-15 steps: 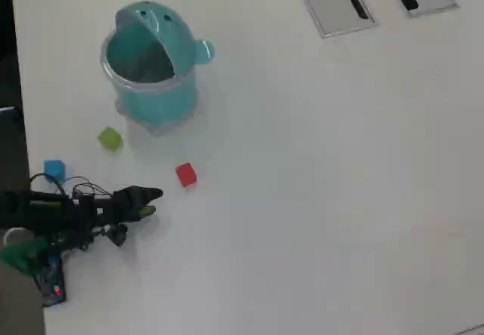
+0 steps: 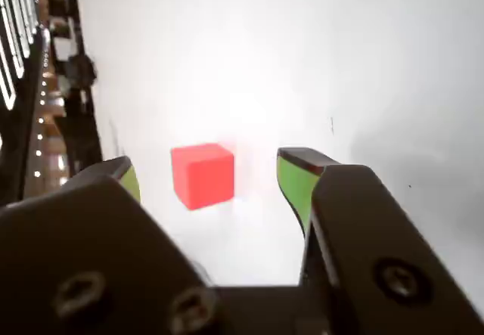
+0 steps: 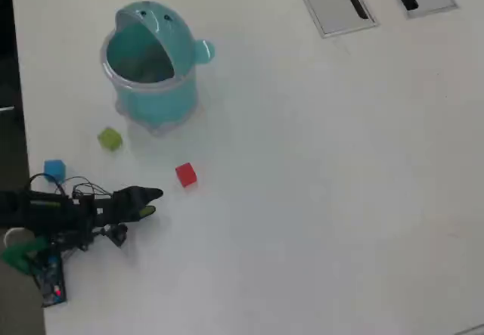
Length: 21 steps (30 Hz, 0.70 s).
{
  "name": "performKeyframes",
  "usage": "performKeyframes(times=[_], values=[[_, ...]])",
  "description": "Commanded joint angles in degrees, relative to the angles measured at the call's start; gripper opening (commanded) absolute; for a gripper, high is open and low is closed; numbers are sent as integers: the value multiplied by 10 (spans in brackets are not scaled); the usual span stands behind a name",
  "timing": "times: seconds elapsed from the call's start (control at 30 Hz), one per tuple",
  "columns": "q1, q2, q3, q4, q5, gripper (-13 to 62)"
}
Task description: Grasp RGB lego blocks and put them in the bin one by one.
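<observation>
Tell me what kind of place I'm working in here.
Probably an office or meeting-room desk: a plain white table with two grey cable-port flaps set into its far edge. The toy bin and small blocks suggest a hobby demo, not a workshop.

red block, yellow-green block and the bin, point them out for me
red block [image 2: 202, 175], wrist view, front face
yellow-green block [image 3: 110, 139], overhead view, top face
bin [image 3: 155, 100], overhead view, outer side wall
</observation>
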Motion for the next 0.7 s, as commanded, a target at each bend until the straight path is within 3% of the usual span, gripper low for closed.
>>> performKeyframes(times=[0.0,0.47,0.67], values=[[-1,32,41,-1,13,344],[-15,35,41,-29,19,339],[-14,36,40,-77,-62,338]])
